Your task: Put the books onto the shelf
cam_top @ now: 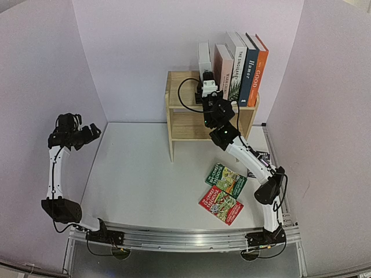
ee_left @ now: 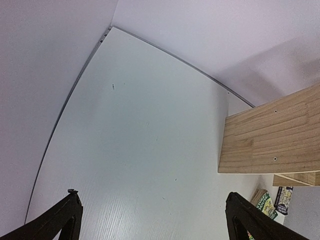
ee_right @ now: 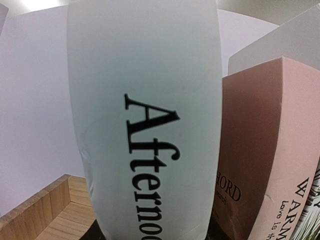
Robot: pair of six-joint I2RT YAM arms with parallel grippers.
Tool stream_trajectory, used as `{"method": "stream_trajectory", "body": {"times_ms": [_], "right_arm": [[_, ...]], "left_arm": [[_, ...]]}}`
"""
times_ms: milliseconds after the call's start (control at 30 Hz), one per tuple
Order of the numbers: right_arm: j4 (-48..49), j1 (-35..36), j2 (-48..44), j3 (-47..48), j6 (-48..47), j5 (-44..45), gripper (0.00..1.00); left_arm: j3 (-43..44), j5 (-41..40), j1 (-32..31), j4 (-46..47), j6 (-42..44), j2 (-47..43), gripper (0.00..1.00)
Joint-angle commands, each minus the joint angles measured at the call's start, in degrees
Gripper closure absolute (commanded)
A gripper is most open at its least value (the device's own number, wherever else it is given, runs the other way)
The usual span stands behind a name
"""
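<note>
Books split in two groups. Nearest, by the right part of the table's (cam_top: 133, 185) near edge: red paperback (cam_top: 221, 205) and green paperback (cam_top: 225, 179), flat, covers up, just beside each other, long axes both running far-left to near-right; titles too small to read. Third paperback (cam_top: 264, 156) lies flat near the right edge, partly hidden under the right arm. Left gripper (ee_left: 152, 220) hangs above the left edge, jaws wide apart, nothing between them. Shelf (cam_top: 171, 124) sits at the far edge, right of centre, against the back wall, open side facing the arms. On its top tier five books stand upright in a row, long axes vertical, spines toward the near edge. Left to right: small white book (cam_top: 204, 58), spine reads "Afterno…" top to bottom in the right wrist view; pink book (cam_top: 222, 69), with "…HORD" and "Love is th…" legible; white book with a green plant (cam_top: 237, 63), "THE SINGULAR…"; navy book (cam_top: 250, 66), "Humor"; orange book (cam_top: 260, 69), "GOOD". Right gripper (cam_top: 205, 78) is up against the small white book's spine; can't tell if the jaws pinch it or just flank it. Surface: plain white tabletop, metal rail (cam_top: 185, 238) along the near edge, pale lilac walls (cam_top: 40, 69) on three sides.
</note>
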Motion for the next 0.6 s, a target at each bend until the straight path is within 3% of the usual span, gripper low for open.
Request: {"method": "stream_trajectory", "body": {"times_ms": [0,300,467,567], "right_arm": [[2.13,-0.44,-1.93,-0.9,-0.29,0.97,0.53],[4.9,-0.22,-4.58,-4.31,-2.2,0.63,0.41],[15.27,0.41,-5.11,-7.62,-6.66,3.71,0.45],[16.19,0.45,-5.02,-7.87,-7.31,3.9,0.49]], "left_arm": [[0.15,2.53,0.02,0.38,-0.64,-1.16,0.0],[-0.35,9.24,0.03,0.23,-0.95,-1.14,0.0],[-0.64,10.8,-0.01,-0.04,-0.78,-1.28,0.0],[-0.65,10.98,0.03,-0.23,-0.55,-1.22,0.0]]}}
